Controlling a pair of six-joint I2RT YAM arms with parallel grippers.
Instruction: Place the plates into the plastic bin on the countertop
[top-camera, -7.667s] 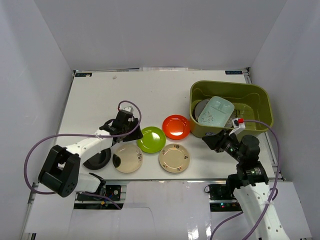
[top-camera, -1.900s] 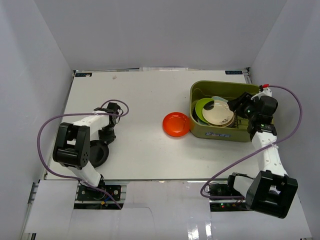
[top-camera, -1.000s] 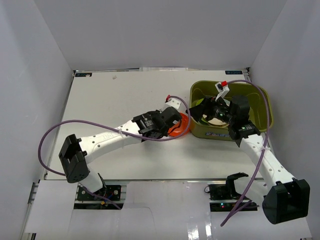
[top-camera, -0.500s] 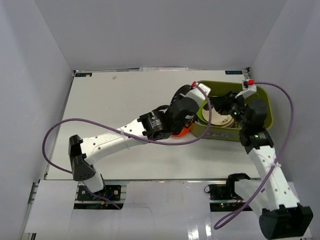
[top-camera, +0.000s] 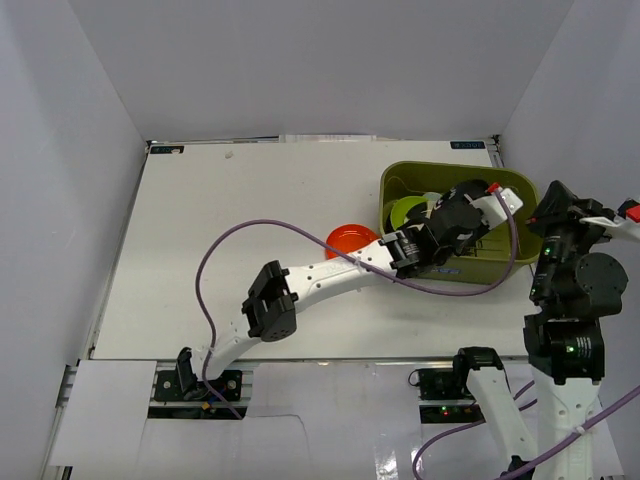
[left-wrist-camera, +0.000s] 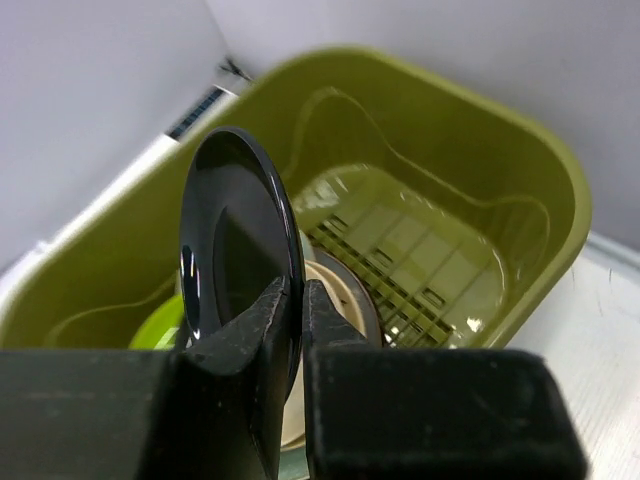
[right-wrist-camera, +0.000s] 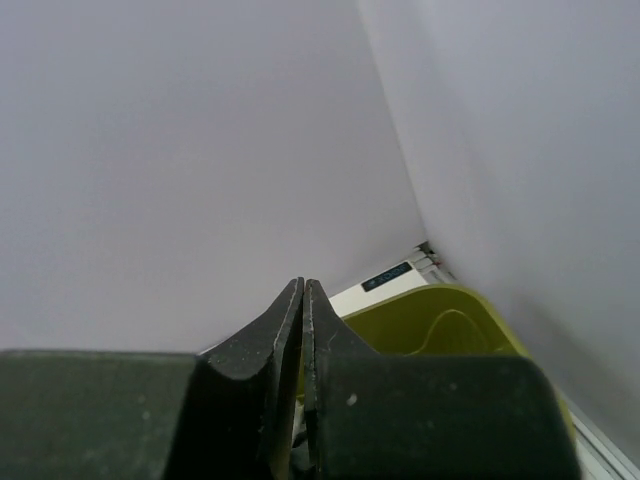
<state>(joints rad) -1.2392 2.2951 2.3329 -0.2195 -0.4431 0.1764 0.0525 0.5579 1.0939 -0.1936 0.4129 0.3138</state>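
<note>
top view, my left arm: stretched across the countertop (top-camera: 250, 200), left gripper (top-camera: 452, 222) over the plastic bin (top-camera: 440, 167)
top view, my right arm: raised at the right, right gripper (top-camera: 552, 196) beside the bin's right end; grip cannot be told here
top view, plates: orange-red plate (top-camera: 343, 238) on the countertop just left of the bin; lime green plate (top-camera: 405, 210) inside, left end
left wrist, grip: fingers clamped narrow on a black plate (left-wrist-camera: 235, 240), plate on edge, upright, above the bin interior
left wrist, below: cream plate (left-wrist-camera: 345, 300) lying in the bin, lime green plate at lower left
right wrist, grip: fingers pressed together, nothing between them
right wrist, surroundings: bin rim just beyond my fingertips, grey walls (right-wrist-camera: 200, 150) behind
</note>
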